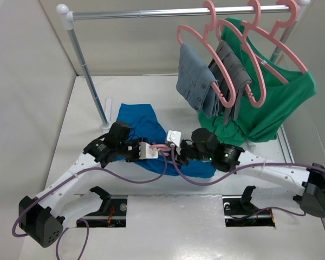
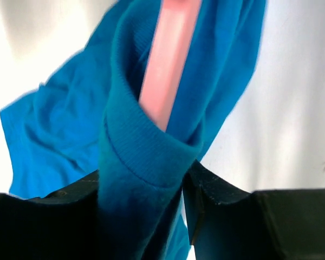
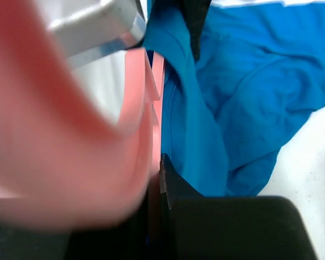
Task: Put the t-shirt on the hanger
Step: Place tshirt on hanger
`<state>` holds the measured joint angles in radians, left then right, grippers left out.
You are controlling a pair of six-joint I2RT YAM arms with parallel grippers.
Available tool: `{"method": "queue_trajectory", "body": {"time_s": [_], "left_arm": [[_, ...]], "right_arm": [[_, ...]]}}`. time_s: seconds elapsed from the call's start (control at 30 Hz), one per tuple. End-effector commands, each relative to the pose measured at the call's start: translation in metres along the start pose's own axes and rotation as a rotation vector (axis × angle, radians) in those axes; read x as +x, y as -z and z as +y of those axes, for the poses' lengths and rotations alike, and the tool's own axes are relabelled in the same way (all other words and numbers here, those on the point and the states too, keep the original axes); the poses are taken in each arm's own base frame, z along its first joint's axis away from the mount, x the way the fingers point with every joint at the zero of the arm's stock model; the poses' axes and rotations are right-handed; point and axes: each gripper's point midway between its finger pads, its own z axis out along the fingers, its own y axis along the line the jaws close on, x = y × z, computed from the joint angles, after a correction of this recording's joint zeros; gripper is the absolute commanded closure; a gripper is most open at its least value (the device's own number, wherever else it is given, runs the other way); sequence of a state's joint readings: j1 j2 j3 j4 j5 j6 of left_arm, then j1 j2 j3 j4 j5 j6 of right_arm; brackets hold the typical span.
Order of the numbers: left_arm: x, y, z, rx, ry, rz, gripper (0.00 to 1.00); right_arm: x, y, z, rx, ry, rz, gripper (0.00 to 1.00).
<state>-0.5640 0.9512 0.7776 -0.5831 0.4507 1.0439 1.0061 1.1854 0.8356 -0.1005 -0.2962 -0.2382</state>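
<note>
Between the fingers of your left gripper [image 2: 143, 187] sits the ribbed collar of the t-shirt [image 2: 59, 135], held with the jaws still partly open around the bunched fabric. The left wrist view gives you what the overhead can't: the pink arm of the hanger [image 2: 167, 59] runs inside that collar, just ahead of the fingertips. On the right wrist view, your right gripper [image 3: 155, 187] has its jaws closed to a slit on a thin pink strip of the hanger, with blue cloth just beside it to the right. Much of the pink is blurred up close. The top view gives you the layout: both grippers nose to nose, the hanger bridging them, and the shirt's body spread on the table [image 1: 86, 103] beneath and beyond them.
</note>
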Motion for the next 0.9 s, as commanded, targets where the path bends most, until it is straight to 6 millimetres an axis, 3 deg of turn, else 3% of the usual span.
{"method": "queue_trajectory", "body": {"time_s": [0.0, 0.13, 0.27, 0.33, 0.37, 0.4, 0.5, 0.53, 0.63, 0.67, 0.7, 0.77, 0.87], "left_arm": [[-0.015, 0.011, 0.012, -0.054, -0.040, -0.044, 1.00], [-0.012, 0.010, 0.018, -0.069, -0.024, -0.023, 1.00], [-0.017, 0.013, 0.028, -0.085, -0.010, -0.027, 0.91], [-0.015, 0.014, 0.030, -0.091, -0.004, -0.024, 0.81], [-0.015, 0.014, 0.030, -0.091, -0.004, -0.024, 0.77], [-0.013, 0.012, 0.029, -0.083, 0.000, -0.019, 0.67], [-0.007, 0.009, 0.032, -0.101, 0.027, 0.007, 0.50], [-0.003, 0.012, 0.038, -0.129, 0.070, 0.014, 0.46], [-0.004, 0.022, 0.059, -0.212, 0.137, -0.007, 0.20], [-0.010, 0.024, 0.061, -0.207, 0.157, -0.041, 0.17], [-0.021, 0.033, 0.069, -0.237, 0.170, -0.085, 0.05], [-0.036, 0.048, 0.073, -0.254, 0.163, -0.173, 0.00], [-0.056, 0.071, 0.068, -0.302, 0.112, -0.265, 0.00]], "right_arm": [[-0.026, 0.030, 0.000, 0.056, -0.001, -0.140, 1.00], [-0.021, 0.050, 0.010, 0.049, -0.014, -0.162, 1.00], [-0.005, 0.057, 0.014, 0.049, -0.030, -0.110, 1.00], [-0.009, 0.058, 0.014, 0.049, -0.029, -0.113, 1.00], [-0.021, 0.061, 0.012, 0.054, -0.022, -0.138, 1.00], [-0.029, 0.065, 0.011, 0.056, -0.008, -0.146, 1.00], [-0.040, 0.070, 0.013, 0.036, 0.018, -0.144, 1.00], [-0.043, 0.072, 0.017, 0.009, 0.028, -0.147, 1.00], [-0.047, 0.076, 0.022, -0.020, 0.031, -0.126, 1.00], [-0.043, 0.076, 0.024, -0.032, 0.026, -0.112, 1.00], [-0.045, 0.078, 0.025, -0.033, 0.025, -0.111, 1.00], [-0.044, 0.080, 0.022, -0.016, 0.021, -0.096, 1.00], [-0.064, 0.087, 0.016, 0.019, -0.013, -0.136, 1.00]]}}
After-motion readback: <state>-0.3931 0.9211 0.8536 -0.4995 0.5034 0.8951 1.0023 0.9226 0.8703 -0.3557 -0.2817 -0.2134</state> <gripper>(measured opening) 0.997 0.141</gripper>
